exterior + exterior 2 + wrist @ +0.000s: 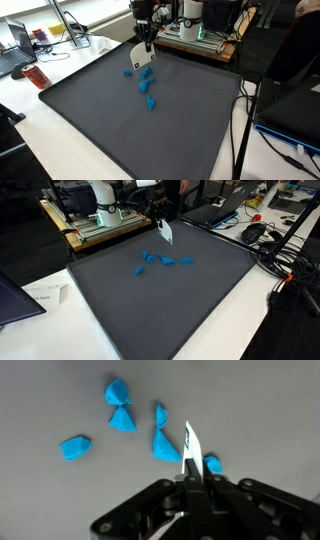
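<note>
My gripper (190,472) is shut on a thin white card (189,445), seen edge-on in the wrist view and sticking out past the fingertips. In both exterior views the card (141,57) (166,233) hangs below the gripper (147,42) (160,220), above the far part of a dark grey mat (120,130). Several small blue pieces (147,88) (155,260) lie scattered on the mat just in front of the card. In the wrist view, blue pieces (122,405) lie beyond the card, one (165,442) right beside its edge and another (212,464) partly hidden behind it.
The mat (170,310) covers a white table (60,285). Behind it stands the robot base on a wooden stand (195,40). A laptop (15,50) and an orange item (36,75) sit beside the mat. Cables and a dark rack (285,100) stand off one side.
</note>
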`<state>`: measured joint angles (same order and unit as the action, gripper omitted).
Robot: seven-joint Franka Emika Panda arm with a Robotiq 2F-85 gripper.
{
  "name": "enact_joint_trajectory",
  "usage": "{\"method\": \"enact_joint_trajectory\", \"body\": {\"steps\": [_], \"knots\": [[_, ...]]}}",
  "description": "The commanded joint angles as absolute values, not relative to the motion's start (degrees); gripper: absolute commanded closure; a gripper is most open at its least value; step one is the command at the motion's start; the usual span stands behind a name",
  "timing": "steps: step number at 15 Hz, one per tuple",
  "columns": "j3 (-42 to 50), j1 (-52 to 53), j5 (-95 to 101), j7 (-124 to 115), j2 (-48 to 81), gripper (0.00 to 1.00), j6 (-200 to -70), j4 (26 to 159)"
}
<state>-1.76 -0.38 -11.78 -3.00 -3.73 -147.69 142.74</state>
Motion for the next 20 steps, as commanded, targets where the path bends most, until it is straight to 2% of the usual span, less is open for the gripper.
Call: {"method": "enact_joint_trajectory", "body": {"steps": [1, 11, 20], "knots": [[-3.1, 0.1, -2.8, -15.2, -3.4, 0.99, -151.8, 144.8], [-5.7, 2.9, 15.6, -40.3, 1.3, 0.99, -151.4, 141.4], [-2.9, 7.1, 27.2, -56.7, 9.8, 0.99, -149.4, 134.7]]}}
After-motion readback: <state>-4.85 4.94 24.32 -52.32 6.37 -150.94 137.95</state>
